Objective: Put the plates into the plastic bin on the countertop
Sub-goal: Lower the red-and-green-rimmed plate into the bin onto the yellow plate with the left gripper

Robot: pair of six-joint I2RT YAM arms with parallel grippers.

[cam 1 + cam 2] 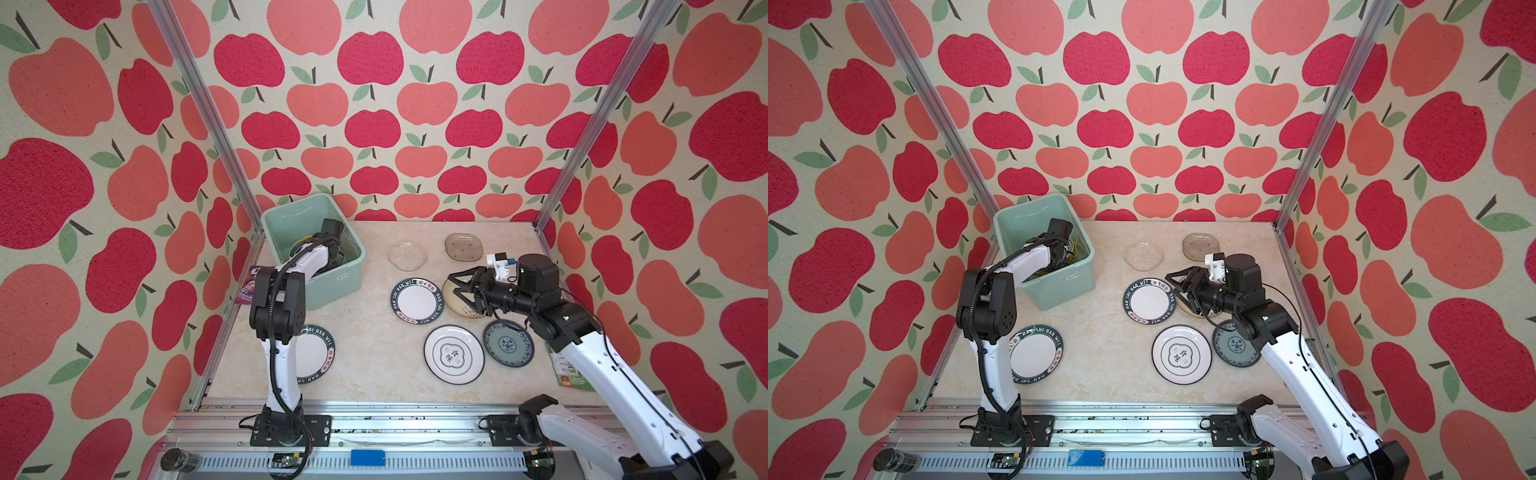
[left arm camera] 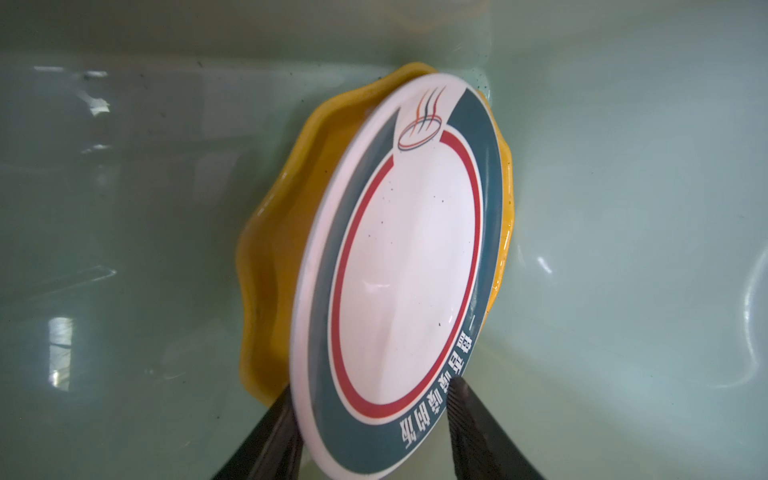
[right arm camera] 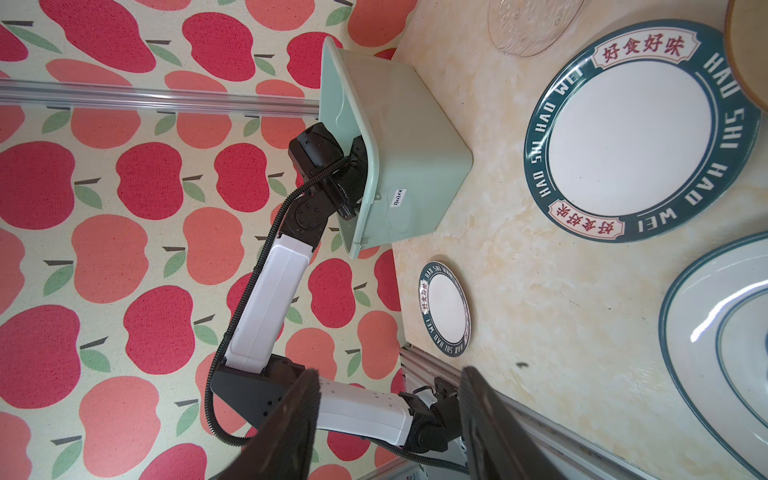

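Released plate: white plate with a teal band and red ring [image 2: 407,270], inside the plastic bin [image 1: 328,296], slanted against the yellow scalloped plate [image 2: 282,249].
Its writing: white Chinese characters on the band at the claw end; a steaming-bowl logo at the opposite end, so the plate points logo-first away from the claw.
Left claw [image 2: 372,390]: jaws parted, one finger [image 2: 473,428] on each side of the rim, wider than the rim is thick.
Left arm: elbow raised over the table's left edge, forearm dipping into the bin.
Bin: far left corner of the table [image 1: 365,345], long axis roughly far-to-near; a small white label [image 3: 400,197] on its outer wall (print too small to read).
Lettered plates: "HAO SHI HAO WEI" with 好食好味 panels, one mid-table [image 1: 417,301], one by the left edge [image 1: 1036,353].
Right claw [image 1: 454,286]: spread and empty, over the cream plate [image 3: 750,54], pointing toward the left edge.
Right arm: reaching from the near right corner, wrist about level.
Near right: ringed white plate [image 1: 454,353] with centre characters, just beside the blue-patterned plate [image 1: 508,344].
Far edge: two glass plates, clear [image 1: 407,255] and smoky [image 1: 464,246].
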